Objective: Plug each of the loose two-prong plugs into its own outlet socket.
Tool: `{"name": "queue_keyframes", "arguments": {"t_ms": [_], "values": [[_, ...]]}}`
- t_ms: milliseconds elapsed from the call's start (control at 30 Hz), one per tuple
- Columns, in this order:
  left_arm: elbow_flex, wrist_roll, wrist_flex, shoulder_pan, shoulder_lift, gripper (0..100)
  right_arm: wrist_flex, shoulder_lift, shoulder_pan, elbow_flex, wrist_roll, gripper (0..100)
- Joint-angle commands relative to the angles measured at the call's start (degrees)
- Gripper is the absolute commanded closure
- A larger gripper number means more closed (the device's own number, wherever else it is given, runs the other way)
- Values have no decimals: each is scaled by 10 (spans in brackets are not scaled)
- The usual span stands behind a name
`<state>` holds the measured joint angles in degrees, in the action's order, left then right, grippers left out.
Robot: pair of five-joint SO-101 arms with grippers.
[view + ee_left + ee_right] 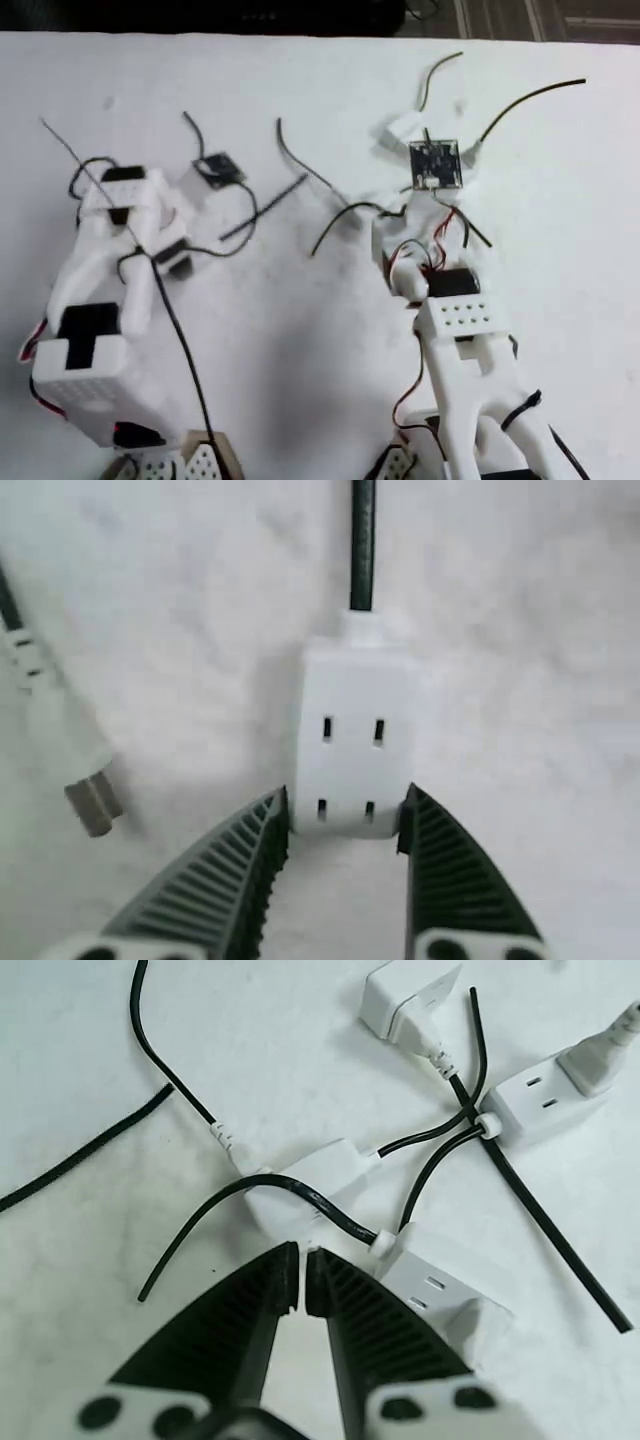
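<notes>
L: left gripper (343, 812) clamped on near end of white outlet socket (352, 720), fingertips on both sides | loose two-prong plug (88, 790) just beside it, unplugged | R: right gripper (302, 1265) almost closed, empty, above white plug body (300, 1182), centre-right of high view

Covered and cropped parts
The near end of the outlet socket (352, 730) is partly covered by the fingers (240, 870) of the left gripper (345, 805), and its cord (362, 540) is cut off by the picture's edge. A second socket (430, 1280) is partly hidden behind the right gripper (302, 1265), a plugged-in plug (600, 1055) is cropped, and the loose plug (90, 800) is blurred.
</notes>
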<state>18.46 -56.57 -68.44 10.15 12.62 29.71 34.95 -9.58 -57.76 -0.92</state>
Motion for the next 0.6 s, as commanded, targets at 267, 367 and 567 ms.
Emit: {"name": "queue_keyframes", "arguments": {"t_ms": [267, 367, 567], "values": [[-16, 70, -160, -151, -7, 976, -9, 12, 1, 3, 8, 978], [-7, 125, -161, -182, -7, 976, -9, 12, 1, 3, 8, 978], [41, 283, -156, -262, -53, 972, -9, 13, 2, 3, 8, 978]]}}
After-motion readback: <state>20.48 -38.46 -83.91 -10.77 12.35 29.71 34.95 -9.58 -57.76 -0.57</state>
